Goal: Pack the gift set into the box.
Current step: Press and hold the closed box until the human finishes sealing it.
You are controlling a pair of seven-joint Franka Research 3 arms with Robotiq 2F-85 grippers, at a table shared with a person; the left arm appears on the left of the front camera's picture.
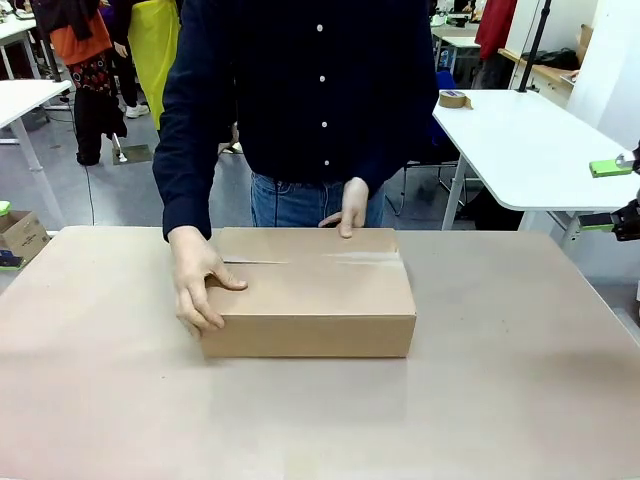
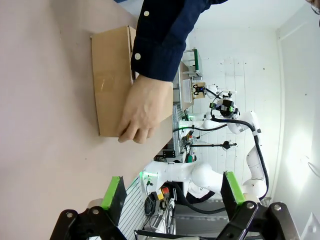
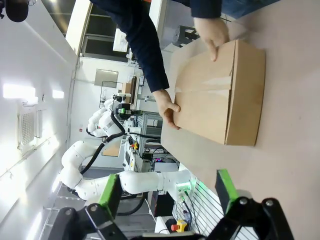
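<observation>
Green-padded and spread wide with nothing between them, the left gripper (image 2: 172,195) and the right gripper (image 3: 167,192) are both held well apart from the box (image 1: 310,300). The brown cardboard box sits in the middle of the desk (image 1: 520,400) with its flaps folded shut. A pale strip along the top seam may be tape. A person's hand (image 1: 200,285) grips its left end, and the other hand (image 1: 348,208) rests on its far edge.
</observation>
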